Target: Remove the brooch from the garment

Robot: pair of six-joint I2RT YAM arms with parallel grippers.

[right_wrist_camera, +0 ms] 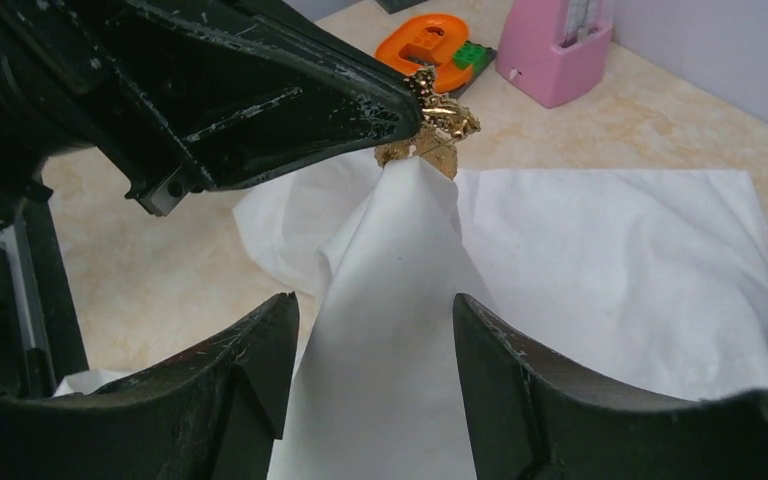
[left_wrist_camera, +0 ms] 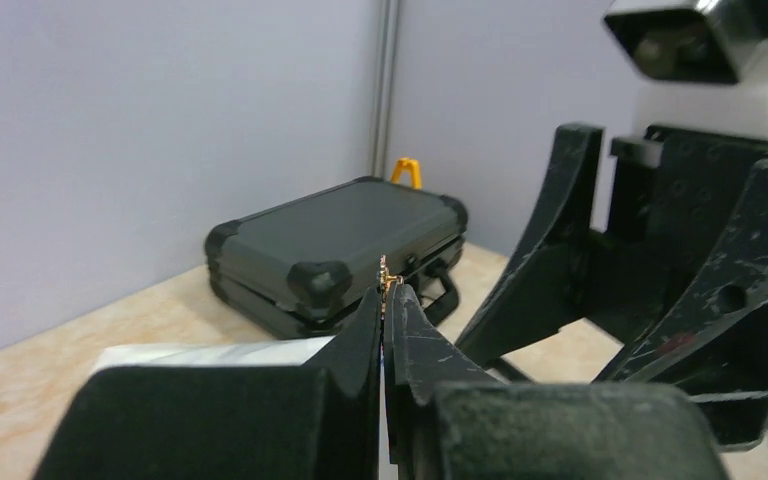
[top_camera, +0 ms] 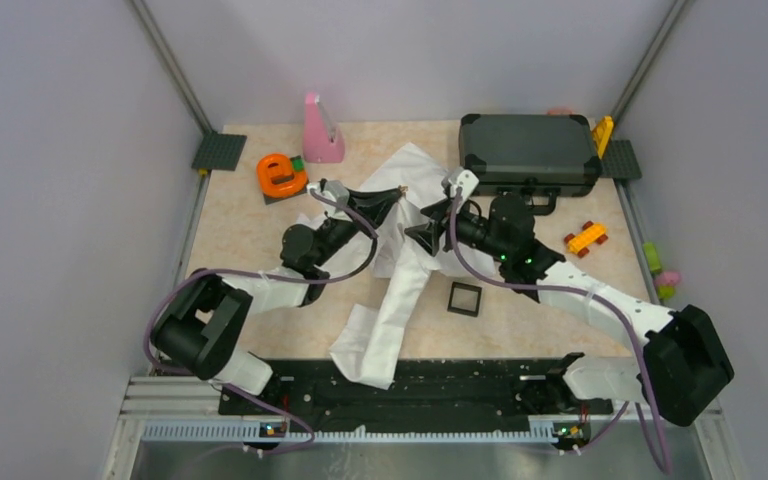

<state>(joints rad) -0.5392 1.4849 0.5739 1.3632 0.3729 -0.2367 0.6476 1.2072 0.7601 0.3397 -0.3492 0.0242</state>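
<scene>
Above the table [top_camera: 242,228], I hold the brooch [right_wrist_camera: 436,126] up, cloth tented beneath it.
My left gripper [left_wrist_camera: 388,292] is clenched on the gold brooch, which draws the white garment [right_wrist_camera: 600,250] into a peak. My right gripper [right_wrist_camera: 373,312] is released, a finger on either side of that peak. I judge the separation is in hand: my right should next pinch the cloth just below while my left pulls away. I see no readable writing.

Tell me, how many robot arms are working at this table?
2. The left arm comes from the near left, its end effector pinching the brooch; the right arm comes from the near right. None seems hidden.
</scene>
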